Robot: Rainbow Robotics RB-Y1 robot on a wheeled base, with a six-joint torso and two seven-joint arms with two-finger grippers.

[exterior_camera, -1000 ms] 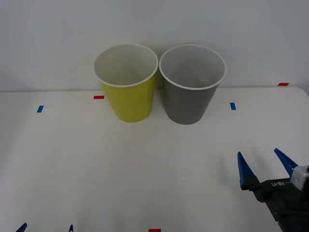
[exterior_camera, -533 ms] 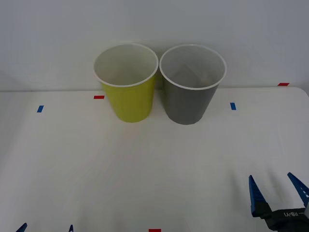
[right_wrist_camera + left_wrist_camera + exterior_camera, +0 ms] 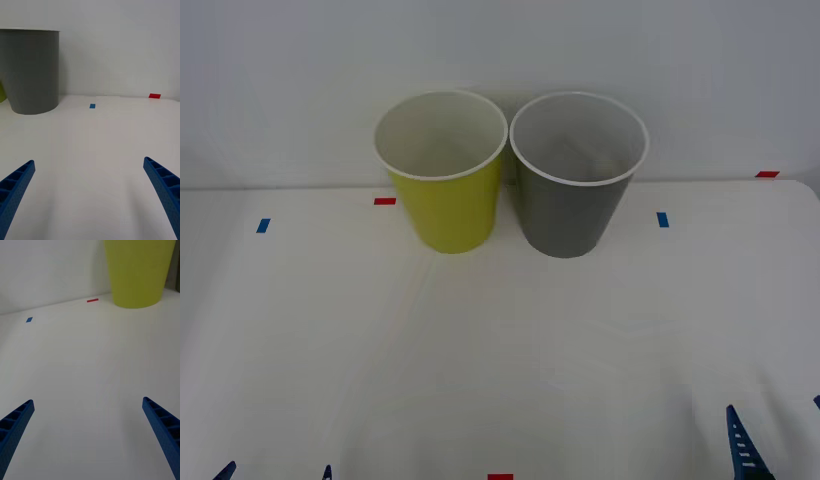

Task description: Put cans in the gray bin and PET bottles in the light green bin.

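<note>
The light green bin (image 3: 450, 215) and the gray bin (image 3: 565, 215) stand upright side by side at the back of the white table, green on the left. The cans and PET bottles are out of view. My right gripper (image 3: 774, 405) is low at the near right corner, open, holding nothing; in its wrist view (image 3: 88, 162) the gray bin (image 3: 32, 71) stands far ahead. My left gripper (image 3: 276, 470) rests at the near left edge, open and holding nothing (image 3: 87, 401), with the light green bin (image 3: 137, 273) far beyond it.
Small tape marks lie on the table (image 3: 480, 340): blue (image 3: 263, 225) and red (image 3: 385, 201) on the left, blue (image 3: 663, 219) and red (image 3: 767, 174) on the right, red (image 3: 500, 477) at the front edge. A white wall rises just behind the bins.
My right gripper has drawn back toward the near right corner, staying open. The bins and the left gripper have not moved.
</note>
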